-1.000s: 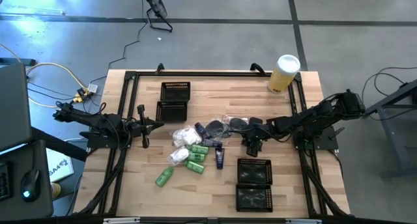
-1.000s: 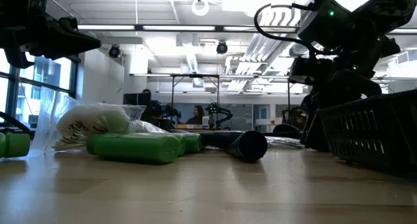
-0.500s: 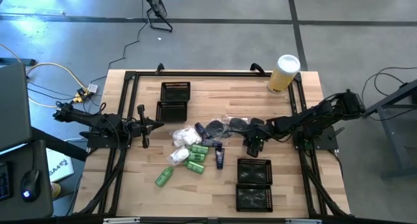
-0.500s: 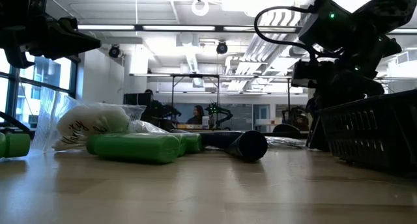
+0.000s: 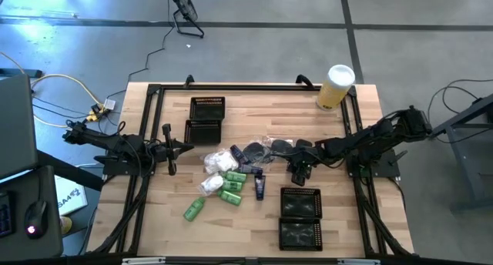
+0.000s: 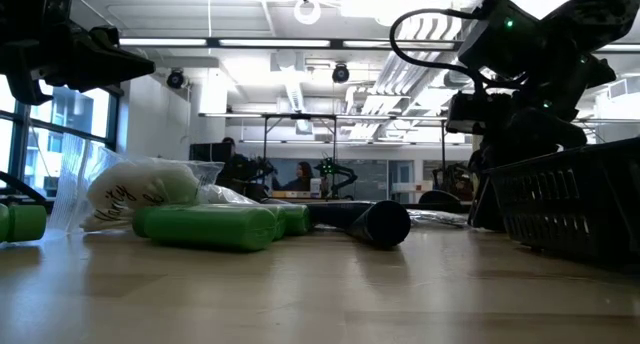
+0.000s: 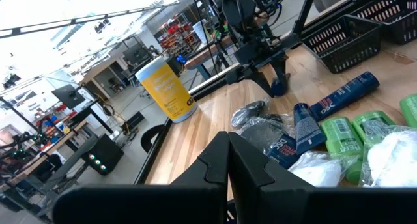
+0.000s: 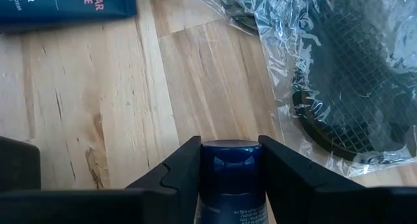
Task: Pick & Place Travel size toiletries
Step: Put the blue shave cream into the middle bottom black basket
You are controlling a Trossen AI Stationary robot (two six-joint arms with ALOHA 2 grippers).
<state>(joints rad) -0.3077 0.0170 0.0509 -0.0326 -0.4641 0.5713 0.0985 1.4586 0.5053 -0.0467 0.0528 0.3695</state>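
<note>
Right gripper (image 8: pixel 229 178) clamps one blue tube (image 8: pixel 231 178) — one other tube (image 8: pixel 65 4) nearby.

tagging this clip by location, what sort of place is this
Most likely a robotics lab in an open office or workshop: a wooden table on bare concrete, other robot arms on benches behind, and exposed ceiling ducts with strip lights.

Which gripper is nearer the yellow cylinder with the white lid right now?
Right. The right gripper sits below the yellow cylinder, gripping a dark blue tube; the left gripper waits across the table.
</note>
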